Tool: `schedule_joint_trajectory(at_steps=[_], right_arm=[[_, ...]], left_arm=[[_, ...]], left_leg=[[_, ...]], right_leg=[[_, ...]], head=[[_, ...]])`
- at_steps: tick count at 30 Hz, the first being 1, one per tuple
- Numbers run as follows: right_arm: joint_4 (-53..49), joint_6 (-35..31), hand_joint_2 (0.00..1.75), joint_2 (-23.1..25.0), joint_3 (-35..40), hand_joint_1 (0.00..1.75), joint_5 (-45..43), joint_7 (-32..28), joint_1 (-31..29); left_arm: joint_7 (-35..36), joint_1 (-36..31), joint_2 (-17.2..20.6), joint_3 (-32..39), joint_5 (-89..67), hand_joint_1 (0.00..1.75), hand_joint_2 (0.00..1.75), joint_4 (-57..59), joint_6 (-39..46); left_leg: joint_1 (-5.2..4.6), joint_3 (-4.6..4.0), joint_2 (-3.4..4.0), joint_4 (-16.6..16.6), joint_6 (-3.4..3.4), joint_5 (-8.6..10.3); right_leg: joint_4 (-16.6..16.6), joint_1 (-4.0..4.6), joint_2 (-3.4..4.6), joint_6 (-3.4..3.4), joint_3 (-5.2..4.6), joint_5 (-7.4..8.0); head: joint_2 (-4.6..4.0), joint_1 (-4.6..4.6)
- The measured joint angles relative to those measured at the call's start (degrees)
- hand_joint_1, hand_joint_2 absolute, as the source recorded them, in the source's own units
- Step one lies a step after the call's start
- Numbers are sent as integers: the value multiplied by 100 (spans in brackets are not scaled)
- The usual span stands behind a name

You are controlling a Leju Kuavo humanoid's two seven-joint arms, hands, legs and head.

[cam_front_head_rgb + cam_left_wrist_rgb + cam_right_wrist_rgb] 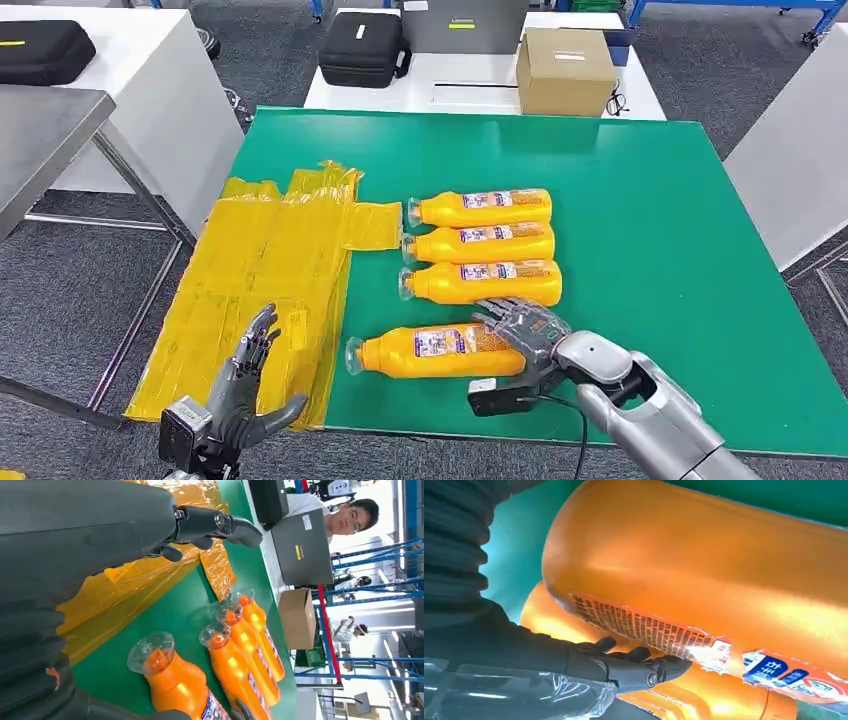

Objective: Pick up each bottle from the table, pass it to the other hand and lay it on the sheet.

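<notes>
Right hand [522, 328] is open at the nearest bottle [435, 351], not gripping it; left hand [250, 385] hovers with fingers spread above the sheet [260, 280].

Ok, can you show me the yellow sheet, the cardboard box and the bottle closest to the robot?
yellow sheet [255, 270], head view, on its crinkled middle.
cardboard box [565, 70], head view, on its front face.
nearest bottle [435, 351], head view, on the orange body beside the label.
</notes>
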Motion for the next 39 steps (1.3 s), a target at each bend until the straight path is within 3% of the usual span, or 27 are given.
schedule_joint_trajectory(at_steps=[10, 11, 23, 24, 32, 39], right_arm=[[229, 55, 175, 81, 133, 0, -256, 96, -143], [227, 105, 0, 50, 129, 0, -325, 96, -143], [-317, 341, 0, -628, -59, 0, -634, 41, -36], [-372, 352, 175, -679, -74, 0, -651, 37, -36], [-832, 413, 175, -975, -162, 0, -610, 61, 210], [-903, 413, 175, -787, -57, 0, -487, 94, 269]], left_arm=[[39, 2, -2, 28, 33, 0, 175, 4, 18], [39, 6, -2, 35, 35, 0, 175, 4, 20], [-37, 69, -44, 203, 7, 0, 175, 15, -9], [-46, 69, -46, 223, 4, 0, 175, 15, -11], [-63, 72, -48, 334, -22, 0, 175, 17, -70], [-72, 41, -98, 409, -111, 0, 175, 26, -175]], left_leg=[[1, 1, 0, 1, 0, 1], [0, 1, 0, 1, 0, 1], [-3, -2, -1, 2, 1, 0], [-3, -2, -1, 2, 1, 0], [-2, -5, -1, 1, 0, -1], [-2, -8, 0, 1, 0, -1]], right_leg=[[0, 1, 0, 0, -2, 0], [0, 0, -1, 0, -2, 0], [-1, -4, 0, 0, -5, 0], [-2, -3, 1, 0, -6, 1], [-1, 0, 0, 1, -8, 0], [0, 1, 2, 0, -10, 0]], head=[[0, 0], [0, 0], [0, 0], [0, 0], [0, 0], [0, 0]])
